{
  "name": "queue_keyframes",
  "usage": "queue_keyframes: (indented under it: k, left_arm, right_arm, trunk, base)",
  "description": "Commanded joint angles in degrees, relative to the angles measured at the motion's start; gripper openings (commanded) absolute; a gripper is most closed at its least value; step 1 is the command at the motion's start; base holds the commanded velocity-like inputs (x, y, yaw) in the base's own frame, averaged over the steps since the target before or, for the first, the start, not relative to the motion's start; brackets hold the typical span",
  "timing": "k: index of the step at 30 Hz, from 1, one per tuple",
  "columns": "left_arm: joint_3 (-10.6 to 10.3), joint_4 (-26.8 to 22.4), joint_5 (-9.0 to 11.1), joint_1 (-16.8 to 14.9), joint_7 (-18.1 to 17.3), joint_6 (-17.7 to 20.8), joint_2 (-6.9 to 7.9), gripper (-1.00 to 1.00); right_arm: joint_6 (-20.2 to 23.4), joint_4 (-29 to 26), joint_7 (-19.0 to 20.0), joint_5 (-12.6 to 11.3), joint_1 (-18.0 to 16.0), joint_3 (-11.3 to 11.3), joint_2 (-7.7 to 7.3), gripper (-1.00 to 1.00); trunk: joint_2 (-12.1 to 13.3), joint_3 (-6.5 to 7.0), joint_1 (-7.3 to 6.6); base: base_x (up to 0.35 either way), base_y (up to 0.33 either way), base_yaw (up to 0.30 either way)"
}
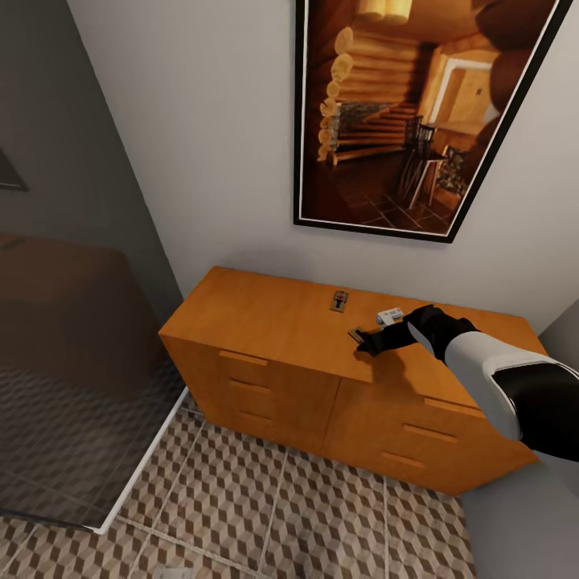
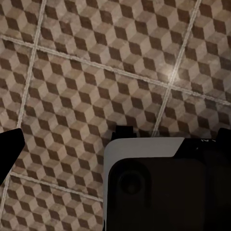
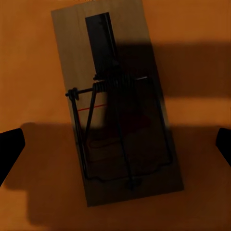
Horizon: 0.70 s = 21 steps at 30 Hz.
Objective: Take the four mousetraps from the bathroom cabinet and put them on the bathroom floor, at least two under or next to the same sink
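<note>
Reaching forward and down from the right, the robot's white-and-black right arm stretches over the flat top of the low orange-brown wooden cabinet (image 1: 265, 322), its black right gripper (image 1: 367, 343) hovering above a small flat brown wooden mousetrap (image 3: 118, 103). The jaws stand wide open, holding nothing, one fingertip (image 3: 9, 149) on each side of the trap. Another mousetrap (image 1: 340, 301) lies farther back on the cabinet top near a small white object (image 1: 390, 315), below a large black-framed picture (image 1: 402, 112), while brown-and-beige cube-patterned floor tiles (image 1: 265, 507) spread before the cabinet.
</note>
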Motion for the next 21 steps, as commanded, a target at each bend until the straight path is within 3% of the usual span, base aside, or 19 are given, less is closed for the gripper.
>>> queue_keyframes:
  k: [1, 21]
  left_arm:
    - [-0.5, 0.2, 0.3, -0.1, 0.1, -0.4, -0.04, 1.0]
    - [-0.5, 0.2, 0.3, -0.1, 0.1, -0.4, -0.04, 1.0]
  right_arm:
    - [0.2, -0.1, 0.4, 0.7, 0.0, 0.0, -0.04, 1.0]
    - [0.2, -0.1, 0.4, 0.7, 0.0, 0.0, -0.06, 1.0]
  trunk:
    - [-0.1, -0.11, 0.04]
    - [-0.1, -0.12, 0.04]
  base:
    - [0.0, 0.0, 0.0]
    - [0.0, 0.0, 0.0]
